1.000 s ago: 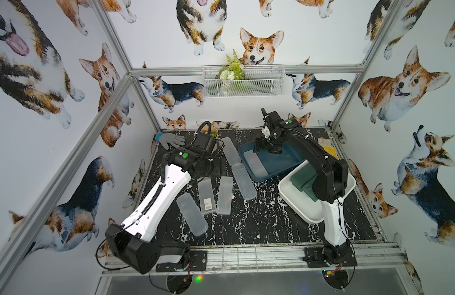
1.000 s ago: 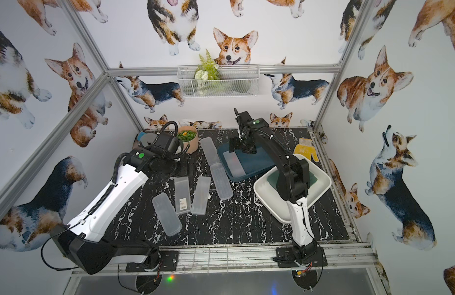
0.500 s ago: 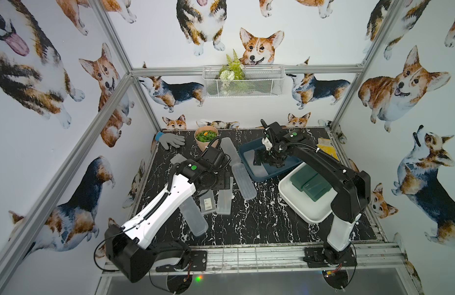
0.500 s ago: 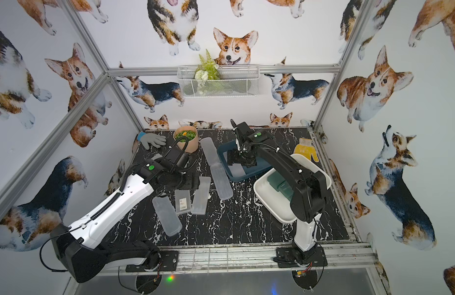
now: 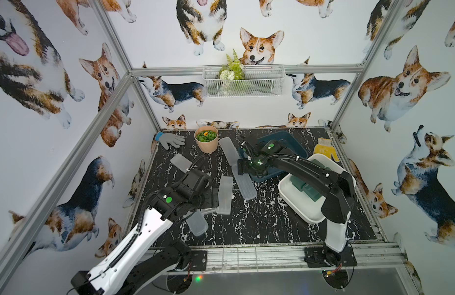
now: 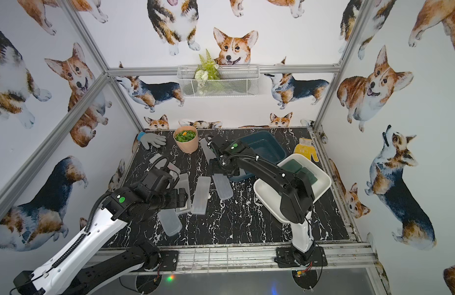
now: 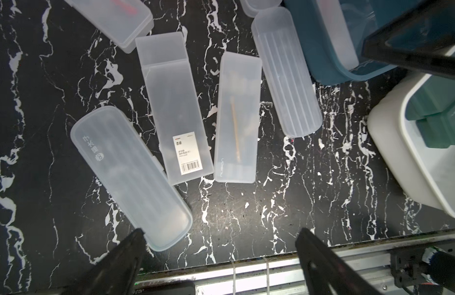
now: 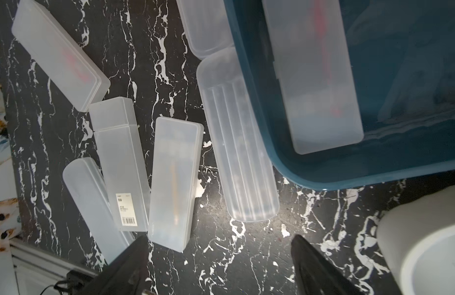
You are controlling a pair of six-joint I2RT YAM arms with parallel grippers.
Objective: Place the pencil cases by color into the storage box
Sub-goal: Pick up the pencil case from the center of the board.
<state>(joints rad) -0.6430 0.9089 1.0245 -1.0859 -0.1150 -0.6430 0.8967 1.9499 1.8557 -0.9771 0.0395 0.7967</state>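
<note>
**Item 1, left gripper** [image 7: 220,237]: jaws spread wide, nothing between them. It hangs over the front part of the table [image 5: 259,224], above a cluster of frosted pencil cases. A second ago this arm reached to the far back and hid the peach pot [image 5: 206,143]. It has drawn back toward the front, so the pot and the grey glove [image 5: 171,140] now show.

**Item 2, right gripper** [image 8: 219,242]: jaws likewise apart and empty. A second ago it stood over the blue storage box [image 8: 336,178]. It has since shifted out past that box's rim.

**Item 3, frosted cases on the table, below and ahead of the left gripper:**
- The logo case [image 7: 129,176] lies nearest one fingertip.
- The barcode case [image 7: 174,109] touches the logo case.
- The stick case [image 7: 238,117] lies just beside the barcode case.
- The ribbed case [image 7: 285,74] lies against the blue storage box and just ahead of the right gripper.
- The red-marked case [image 7: 111,20] lies farthest ahead.

The first four lie as they did a second ago.

**Item 4, boxed case** [image 8: 313,76]: frosted. It lies flat inside the blue storage box, ahead of the right gripper and clear of its fingers.

**Item 5, dark green cases** [image 5: 309,190]: they lie in the white storage box [image 5: 295,207], off to the right gripper's side and well apart from both grippers.
</note>
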